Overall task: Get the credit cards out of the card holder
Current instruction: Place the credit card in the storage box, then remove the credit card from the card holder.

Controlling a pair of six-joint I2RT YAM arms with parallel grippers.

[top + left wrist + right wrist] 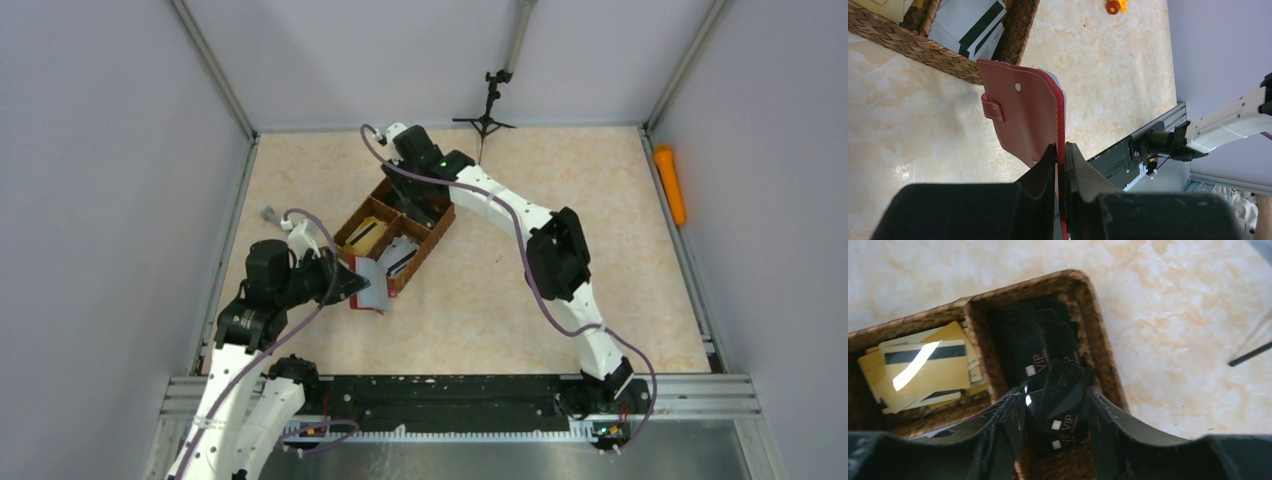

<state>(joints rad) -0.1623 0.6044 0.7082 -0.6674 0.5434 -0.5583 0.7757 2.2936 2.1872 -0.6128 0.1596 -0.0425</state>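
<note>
So the left gripper point(1060, 152) has its jaws pinched tight on the edge of the card holder point(1025, 120). That's the dark red one, with the little snap tab point(993, 107) on its side. It's held flat-side-out just off the near end of the woven basket point(437, 232), the end closest to the left arm. Its bottom edge is lifted clear of the worktop point(500, 290). The holder's own pale bluish-grey clear sleeves are peeking out past its far edge, on the basket side.

The right gripper point(1055, 396) is over at the opposite, far end of the basket, nose down in the end compartment. Its jaws are spread, one on each side of a black VIP card point(1064, 400) that's tilted up out of the pile of black cards point(1030, 342) in there. I can't make out whether the fingers are actually touching its edges.

The left compartment has a stack of gold cards point(930, 370) with dark stripes. The compartment nearest the holder has white cards with dark green bands point(970, 27).

There's also an orange thing point(669, 184) lying well off to the right of the basket by the wall, and a small black tripod point(487, 110) beyond the basket's far end.
</note>
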